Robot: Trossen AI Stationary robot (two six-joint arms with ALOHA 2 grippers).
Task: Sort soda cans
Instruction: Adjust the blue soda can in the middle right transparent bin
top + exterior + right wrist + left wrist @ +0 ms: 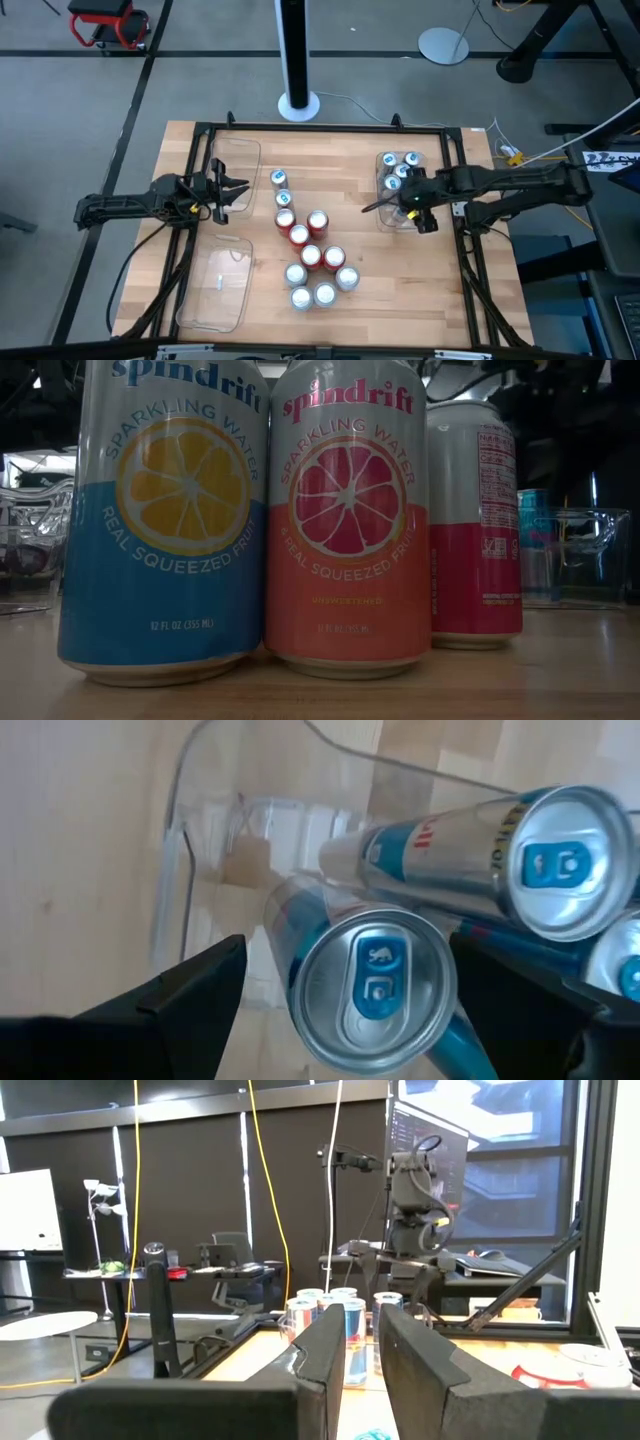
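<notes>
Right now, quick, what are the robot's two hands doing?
Left hand: slightly open, holding nothing, over the top-left clear tray.
Right hand: open around a blue-tabbed can in the right tray, not squeezing it.

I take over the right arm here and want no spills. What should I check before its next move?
1. Right claw open: ok, its fingers stand wide on either side of a blue-tabbed can.
2. That can standing in the clear tray: ok.
3. Can free of the fingers: cannot tell.
4. Neighbouring can clear of the fingers: not ok, it crowds close.
5. Left claw out of the way: ok, slightly open, over the far left tray.
6. Cans left to sort: ok, a cluster stands mid-table.
</notes>
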